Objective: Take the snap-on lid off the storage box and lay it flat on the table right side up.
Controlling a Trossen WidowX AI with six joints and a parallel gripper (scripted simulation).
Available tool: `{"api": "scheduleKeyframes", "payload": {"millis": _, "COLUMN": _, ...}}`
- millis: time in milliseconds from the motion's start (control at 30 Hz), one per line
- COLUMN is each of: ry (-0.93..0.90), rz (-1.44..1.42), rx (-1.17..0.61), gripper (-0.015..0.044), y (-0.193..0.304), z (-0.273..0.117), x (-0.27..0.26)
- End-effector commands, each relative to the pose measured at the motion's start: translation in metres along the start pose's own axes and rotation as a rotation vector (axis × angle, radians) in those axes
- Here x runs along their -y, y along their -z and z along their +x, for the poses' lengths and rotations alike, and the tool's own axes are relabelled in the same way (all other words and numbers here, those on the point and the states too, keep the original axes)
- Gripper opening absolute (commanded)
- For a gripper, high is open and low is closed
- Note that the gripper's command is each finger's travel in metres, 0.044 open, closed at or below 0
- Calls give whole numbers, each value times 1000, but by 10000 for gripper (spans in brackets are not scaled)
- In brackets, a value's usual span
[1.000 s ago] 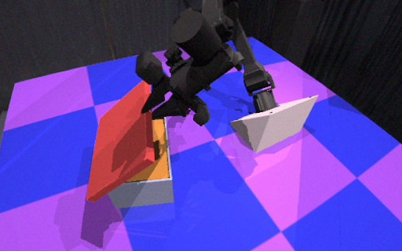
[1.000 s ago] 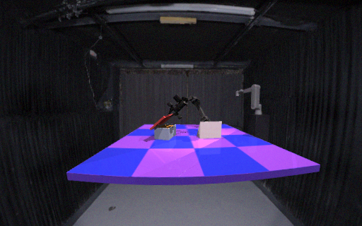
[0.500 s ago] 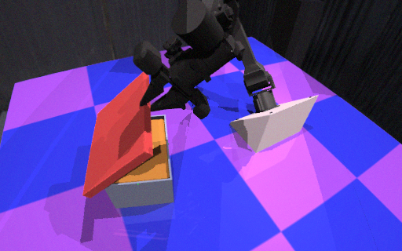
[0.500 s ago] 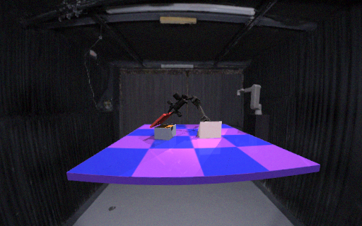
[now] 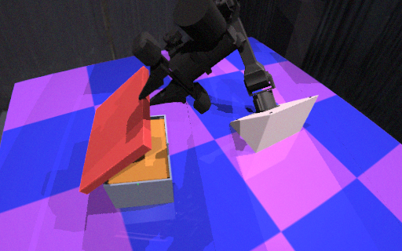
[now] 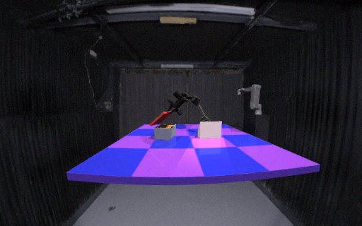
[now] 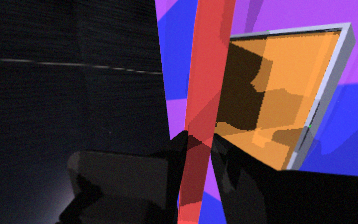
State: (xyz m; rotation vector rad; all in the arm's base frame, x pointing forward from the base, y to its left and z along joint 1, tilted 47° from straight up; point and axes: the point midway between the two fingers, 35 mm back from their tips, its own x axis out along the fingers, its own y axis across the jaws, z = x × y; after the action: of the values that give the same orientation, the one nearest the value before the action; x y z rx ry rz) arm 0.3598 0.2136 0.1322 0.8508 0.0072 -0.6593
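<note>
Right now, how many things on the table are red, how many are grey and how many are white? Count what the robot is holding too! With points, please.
Red: 1, the flat red lid (image 5: 115, 129) (image 6: 160, 118) (image 7: 207, 65), held in the black claw (image 5: 144, 96) (image 7: 198, 137)
Grey: 1, the open grey box (image 5: 144, 194) (image 6: 164, 133) (image 7: 347, 45) with an orange inside
White: 1, the upright whitish panel (image 5: 278, 127) (image 6: 210, 130)
Total: 3

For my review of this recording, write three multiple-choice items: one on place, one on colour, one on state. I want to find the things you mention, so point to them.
1. Which thing does the arm's base stand behind in the exterior view?
A) pale panel B) storage box C) red lid

2. What colour is the storage box's inside?
A) green B) orange C) white

3. How is the lid?
A) flat on the table B) snapped on C) held tilted

1 A: the pale panel (image 5: 278, 127) (image 6: 210, 130) hides its foot.
2 B: orange shows inside the storage box (image 5: 143, 194) (image 6: 164, 133) (image 7: 347, 45).
3 C: the gripper (image 5: 144, 98) (image 7: 198, 137) grips the slanted red lid (image 5: 115, 129) (image 6: 160, 119) (image 7: 210, 60).
</note>
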Motion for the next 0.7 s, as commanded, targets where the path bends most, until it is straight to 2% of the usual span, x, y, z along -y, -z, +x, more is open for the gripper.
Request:
{"api": "scheduleKeyframes", "payload": {"millis": 0, "ry": -4, "rz": 0, "rx": 3, "gripper": 0, "y": -9, "z": 1, "x": 2}}
{"api": "scheduleKeyframes", "payload": {"millis": 667, "ry": -4, "rz": -2, "rx": 4, "gripper": 0, "y": -48, "z": -3, "x": 5}}
